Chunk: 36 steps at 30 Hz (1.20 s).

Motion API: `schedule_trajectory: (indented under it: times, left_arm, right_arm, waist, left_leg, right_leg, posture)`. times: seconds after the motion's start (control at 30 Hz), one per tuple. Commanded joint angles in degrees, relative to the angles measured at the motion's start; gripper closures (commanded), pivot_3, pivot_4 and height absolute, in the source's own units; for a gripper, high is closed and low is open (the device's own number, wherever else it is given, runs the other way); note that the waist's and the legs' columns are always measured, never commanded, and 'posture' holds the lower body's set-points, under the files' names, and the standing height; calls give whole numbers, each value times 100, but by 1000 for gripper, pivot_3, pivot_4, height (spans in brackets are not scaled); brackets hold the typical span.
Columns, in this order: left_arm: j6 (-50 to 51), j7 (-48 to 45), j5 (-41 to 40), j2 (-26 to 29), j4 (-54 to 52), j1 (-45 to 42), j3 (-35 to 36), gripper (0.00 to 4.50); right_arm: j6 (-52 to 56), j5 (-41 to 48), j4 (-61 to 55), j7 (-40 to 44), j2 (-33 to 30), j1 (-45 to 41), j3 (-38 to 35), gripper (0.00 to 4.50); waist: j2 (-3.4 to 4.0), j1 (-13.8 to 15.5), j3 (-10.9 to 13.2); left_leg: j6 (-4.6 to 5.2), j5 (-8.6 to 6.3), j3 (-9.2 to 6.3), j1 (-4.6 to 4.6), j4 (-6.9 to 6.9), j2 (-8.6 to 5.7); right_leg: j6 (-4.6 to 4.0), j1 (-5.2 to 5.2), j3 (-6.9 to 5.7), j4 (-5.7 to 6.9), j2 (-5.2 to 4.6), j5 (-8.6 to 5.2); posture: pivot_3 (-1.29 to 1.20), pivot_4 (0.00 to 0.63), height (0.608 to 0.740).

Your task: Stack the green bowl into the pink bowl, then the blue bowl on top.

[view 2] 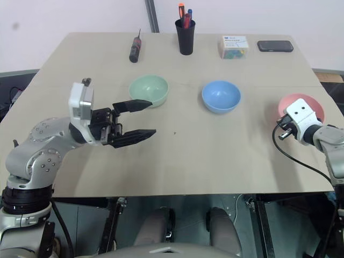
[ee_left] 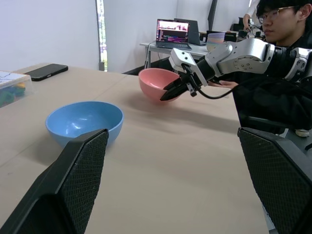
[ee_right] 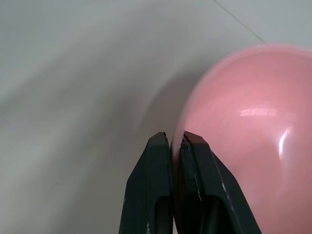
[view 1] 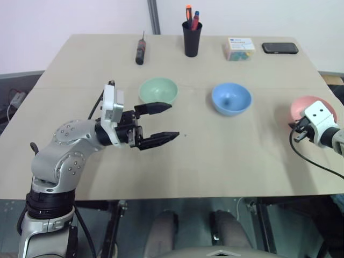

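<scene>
Right hand pinches the pink bowl's rim while the left hand waits open

The three bowls stand apart in a row on the worktop (view 1: 226,161): the green bowl (view 1: 158,90) toward the left, the blue bowl (view 1: 231,98) in the middle, and the pink bowl (view 1: 310,107) near the right edge, so nothing is stacked yet. The right hand (ee_left: 170,92) has its two fingers closed thin on the near rim of the pink bowl, one finger inside and one outside; this looks like a grip to hold the bowl or bring it closer, because it must receive the other two. The left hand (view 1: 160,123) hovers above the worktop just beside the green bowl, its fingers spread wide and holding nothing, probably ready to take that bowl.
</scene>
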Motion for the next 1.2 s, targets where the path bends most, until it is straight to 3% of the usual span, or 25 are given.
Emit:
schedule_trajectory:
  times: [0.03,0.17,0.3,0.43,0.5,0.63,0.67,0.73,0.83,0.97,1.1,1.13,1.2]
  left_arm:
    - [-78,97,43,51,-161,65,120,0]
    - [-265,484,497,29,-262,355,118,0]
    - [-508,681,895,45,-243,483,76,0]
    - [-493,851,965,15,-289,488,108,0]
    - [-393,1082,986,-13,-363,448,141,0]
    - [-570,1949,2053,88,-328,374,-38,0]
    - [-499,2199,2329,118,-278,292,-115,0]
    - [-294,2526,2678,129,-178,75,-270,0]
    - [-423,2234,4206,732,788,-1089,-1598,0]
    - [-932,1935,5018,444,2489,-2452,-2560,0]
    - [-1982,1485,5698,-1,3730,-3075,-3382,0]
    - [-2110,1348,5753,-89,3900,-3153,-3462,511]
    - [-2284,1146,5805,-233,4170,-3277,-3502,1081]
  right_arm:
    - [328,630,-1448,556,-61,201,-62,4431]
    - [1150,1023,-2977,673,86,482,598,4431]
    - [1590,1047,-3250,593,237,422,1088,4431]
    - [1494,777,-3034,521,318,253,1375,3055]
    - [1397,681,-2891,466,381,191,1417,2082]
    - [1087,459,-2769,311,500,144,1343,281]
    - [972,439,-2756,172,617,149,1208,115]
    - [766,542,-2783,174,734,155,995,115]
    - [471,1085,-3266,316,943,323,386,115]
    - [218,1574,-3357,281,1422,222,89,115]
    - [285,1473,-3430,18,1561,79,93,115]
    - [271,1447,-3461,-13,1564,57,113,0]
    - [304,1436,-3515,-98,1567,21,103,0]
  waist:
    - [1,-5,0]
    - [2,-19,-1]
    - [-1,27,0]
    - [-5,40,-2]
    - [-4,23,-2]
    - [-4,10,-2]
    - [-5,9,-1]
    - [-5,10,-1]
    - [-10,91,2]
    - [-10,145,-1]
    - [-8,145,0]
    - [-8,145,0]
    - [-8,118,0]
  left_leg:
    - [0,0,-2,0,0,1]
    - [0,0,-22,3,-6,7]
    - [0,0,-44,-1,2,0]
    - [0,0,-46,2,11,-7]
    - [0,0,-45,4,10,-6]
    - [0,0,-52,3,7,-4]
    - [0,0,-53,3,6,-4]
    - [0,0,-55,1,6,-4]
    - [-2,1,-51,-9,11,-9]
    - [-3,2,-47,-4,8,-8]
    - [-3,2,-42,-8,8,-9]
    - [-4,3,-40,-10,9,-9]
    - [-7,4,-40,-32,9,-8]
  right_leg:
    - [0,0,-2,0,1,0]
    - [-1,-1,-7,4,5,0]
    - [0,2,-12,4,0,0]
    - [0,12,-14,0,-6,0]
    - [0,12,-16,2,-4,0]
    - [0,10,-18,4,-1,0]
    - [0,10,-18,4,-1,0]
    - [0,8,-20,4,0,0]
    - [0,11,-44,4,-1,1]
    - [-1,19,-47,2,4,1]
    - [-1,16,-46,-3,4,1]
    - [-2,14,-44,-3,3,0]
    - [-2,-7,-43,-4,2,1]
  posture:
    - [0,150,740]
    - [0,150,740]
    - [0,150,740]
    - [0,150,740]
    - [0,150,740]
    - [0,150,740]
    - [0,150,740]
    - [0,150,740]
    - [0,150,740]
    - [0,150,740]
    - [0,150,740]
    - [0,150,740]
    - [0,150,740]
